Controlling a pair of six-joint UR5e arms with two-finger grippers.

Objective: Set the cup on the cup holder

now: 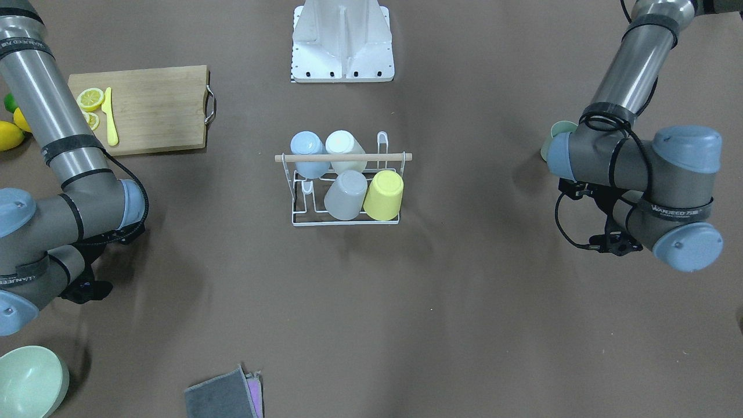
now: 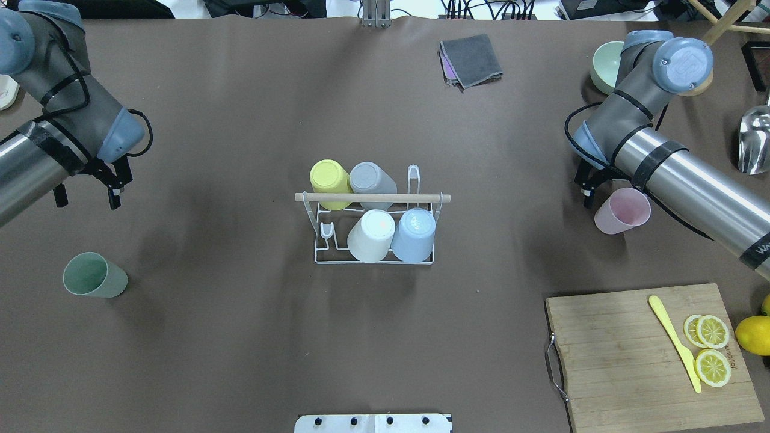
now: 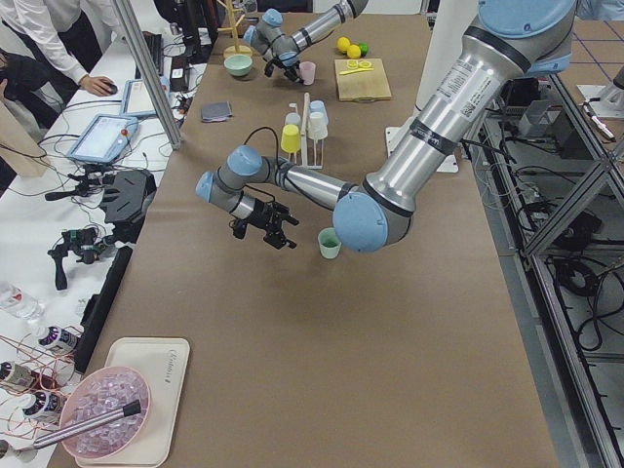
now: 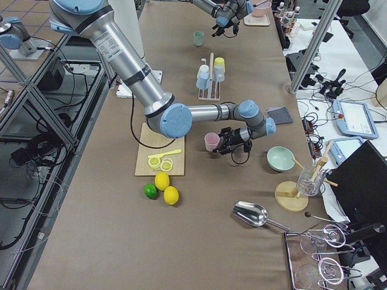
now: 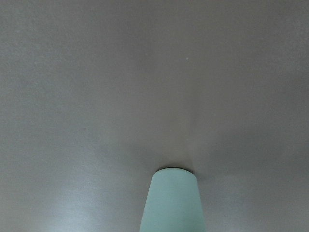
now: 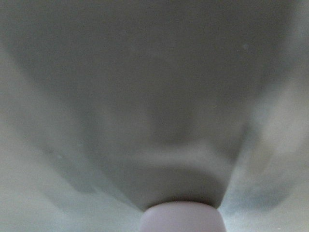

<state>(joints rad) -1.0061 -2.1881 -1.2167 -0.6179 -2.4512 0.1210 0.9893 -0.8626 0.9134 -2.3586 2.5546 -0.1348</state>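
Cup holder (image 2: 421,198) with four cups (image 2: 371,236)

Left arm (image 2: 36,150) and right arm (image 2: 680,174) bent, wrists low; left fingers (image 2: 112,195) spread wide.

The left arm (image 2: 24,162) and the right arm (image 2: 692,180) look the same: shiny silver tubes, dark grey joint housings and round pale blue caps on the joints. Black bands go around the tubes. A thin black cable runs along each arm and makes loops near the wrist. A black band near each wrist carries white letters. The white base (image 1: 342,43) is a metal plate with small dark screws along its edge.
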